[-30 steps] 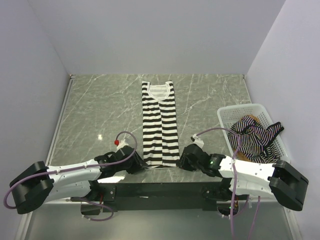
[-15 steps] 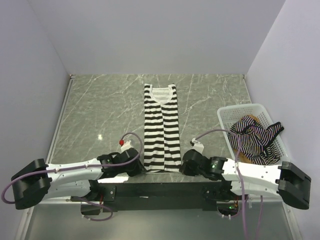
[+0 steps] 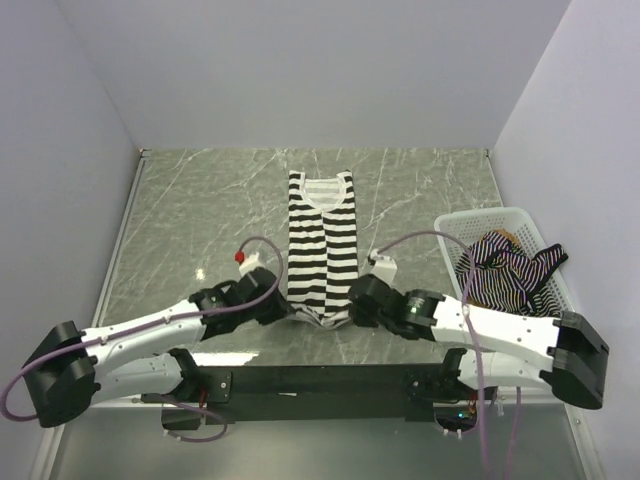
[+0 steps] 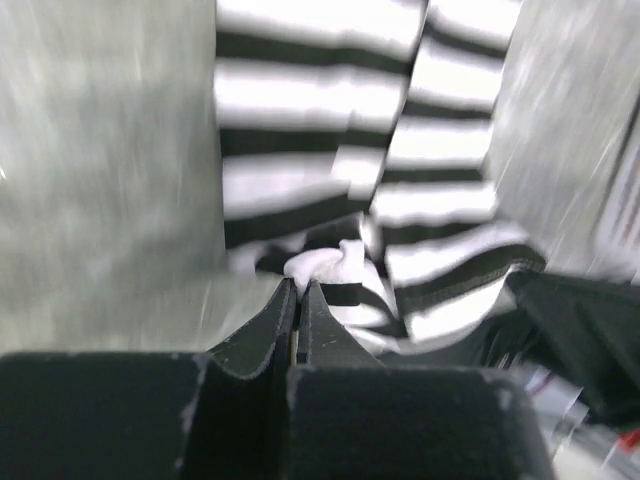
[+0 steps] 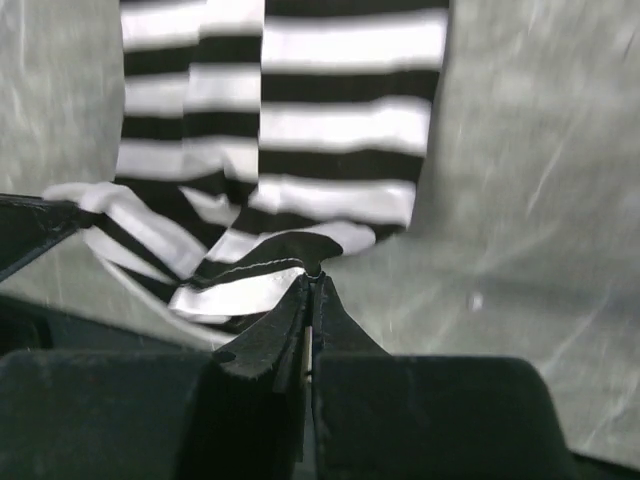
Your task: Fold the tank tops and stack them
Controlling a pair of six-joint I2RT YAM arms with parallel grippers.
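Striped top (image 3: 322, 245) hem in both fingers (image 4: 268, 332)

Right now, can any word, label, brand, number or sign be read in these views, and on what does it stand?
No text can be read in any view.
The striped tank top, white basket and marble table show no print, label or number.
Both wrist views are motion-blurred and show only stripes and bare table.

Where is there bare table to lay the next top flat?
The widest bare patch of table lies left of the striped top, out to the left wall. A narrower patch sits between that top and the basket. Crowded: the near edge, where left fingers and right fingers pinch the hem, and the basket, heaped with other tops.
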